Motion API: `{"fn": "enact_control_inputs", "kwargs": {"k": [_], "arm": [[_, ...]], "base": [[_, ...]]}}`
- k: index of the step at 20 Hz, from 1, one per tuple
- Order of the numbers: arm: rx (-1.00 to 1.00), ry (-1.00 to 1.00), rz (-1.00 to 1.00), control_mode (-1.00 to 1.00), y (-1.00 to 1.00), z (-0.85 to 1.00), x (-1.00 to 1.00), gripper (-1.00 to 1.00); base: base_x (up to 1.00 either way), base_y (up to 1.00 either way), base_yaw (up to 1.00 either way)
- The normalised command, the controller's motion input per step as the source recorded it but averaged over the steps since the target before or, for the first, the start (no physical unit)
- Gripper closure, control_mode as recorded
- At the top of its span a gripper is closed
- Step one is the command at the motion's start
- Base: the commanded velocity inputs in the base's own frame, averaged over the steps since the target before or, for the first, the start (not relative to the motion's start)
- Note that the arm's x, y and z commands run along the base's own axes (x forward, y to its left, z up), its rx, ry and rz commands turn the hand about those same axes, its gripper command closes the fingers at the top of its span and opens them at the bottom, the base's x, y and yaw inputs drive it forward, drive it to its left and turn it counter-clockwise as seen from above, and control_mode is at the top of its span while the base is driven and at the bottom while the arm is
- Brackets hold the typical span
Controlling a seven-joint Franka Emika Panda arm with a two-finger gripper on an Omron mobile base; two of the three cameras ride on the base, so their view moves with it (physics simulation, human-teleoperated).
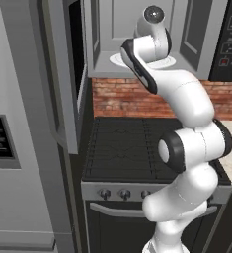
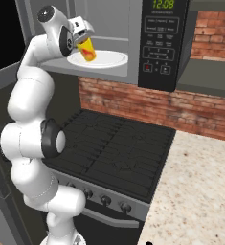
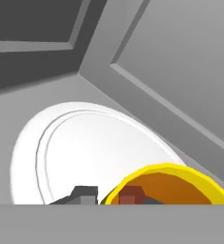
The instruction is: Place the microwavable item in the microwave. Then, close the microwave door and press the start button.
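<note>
We saw the gripper (image 2: 83, 40) clenched on the tilted yellow cup (image 2: 87, 50) above the white turntable plate (image 2: 109, 60) inside the microwave (image 2: 164, 43).

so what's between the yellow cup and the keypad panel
Bare white turntable plate and grey cavity floor separate the cup from the keypad panel, in the right base view.

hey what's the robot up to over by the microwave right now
The white arm has reached into the open microwave above the stove. Its end effector sits at the top of a small yellow cup, which tilts over the white turntable plate. From these views I can't tell whether the cup is resting on the plate, but the end effector has not let go. The microwave door is swung wide open to the left, so closing it and pressing start are not yet done.
</note>
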Motion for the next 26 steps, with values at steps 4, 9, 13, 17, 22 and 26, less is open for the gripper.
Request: {"fn": "enact_control_inputs", "kwargs": {"k": [4, 9, 13, 17, 22, 26], "arm": [[0.00, 0.00, 0.00, -1.00, -0.24, 0.00, 0.29, 1.00], [0.00, 0.00, 0.00, -1.00, -0.16, -0.03, 0.28, -1.00], [0.00, 0.00, 0.00, -1.00, -0.09, 0.02, 0.19, -1.00], [0.00, -0.03, 0.00, -1.00, -0.11, 0.10, 0.18, -1.00], [0.00, -0.06, 0.00, -1.00, -0.11, 0.10, 0.15, -1.00], [0.00, -0.09, 0.01, -1.00, -0.01, 0.07, 0.06, -1.00]], "base": [[0.00, 0.00, 0.00], [0.00, 0.00, 0.00], [0.00, 0.00, 0.00], [0.00, 0.00, 0.00], [0.00, 0.00, 0.00], [0.00, 0.00, 0.00]]}}
